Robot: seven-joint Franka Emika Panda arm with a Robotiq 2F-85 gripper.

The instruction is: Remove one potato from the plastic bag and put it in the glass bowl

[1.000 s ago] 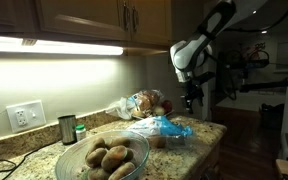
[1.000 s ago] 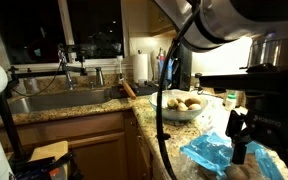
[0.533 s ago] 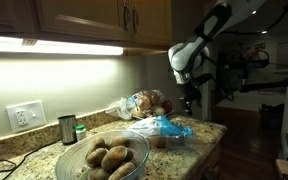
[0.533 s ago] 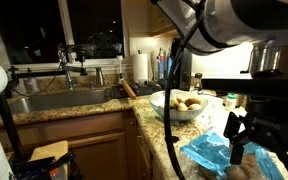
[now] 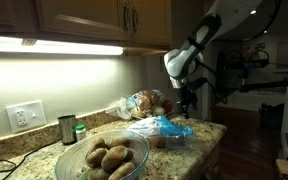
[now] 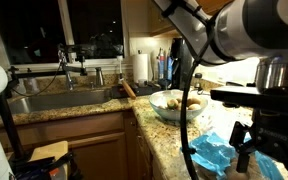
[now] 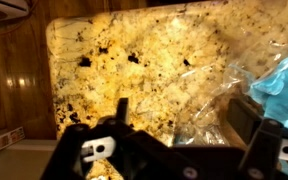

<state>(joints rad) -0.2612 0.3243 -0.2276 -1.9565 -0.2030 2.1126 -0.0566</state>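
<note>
- Between your claw's [image 7: 179, 104] fingers [image 7: 120, 110] in the wrist view lies speckled stone, partly under crinkled clear film: they stand spread wide apart and hold nothing.
- Straight beneath the claw is the granite surface [image 7: 134, 60], and the claw hangs clear of it without touching.
- Just off one finger, at the side of the wrist view, you have the blue plastic bag [image 7: 284, 85], with crinkled clear film reaching from it toward the claw.
- In an exterior view the claw [image 5: 187, 103] points down above the far end of the surface, just beyond the plastic bag [image 5: 162, 127], which lies flat below and beside it.
- At the bag's edge away from the claw sits a brown lump [image 5: 160, 142]; you cannot tell for sure that it is a potato.
- Behind the bag, near the claw and against the wall, lies a clear bag [image 5: 144, 103] with brown contents.
- Well apart from the claw, past the plastic bag, stands the glass bowl [image 5: 132, 160], already holding several potatoes [image 5: 99, 157].
- Farther still from the claw, by the wall, stand a metal cup [image 5: 67, 128] and a wall outlet [image 5: 22, 116].
- In an exterior view the bowl [image 6: 164, 110] sits between the blue bag [image 6: 214, 155] and the sink [image 6: 44, 100].
</note>
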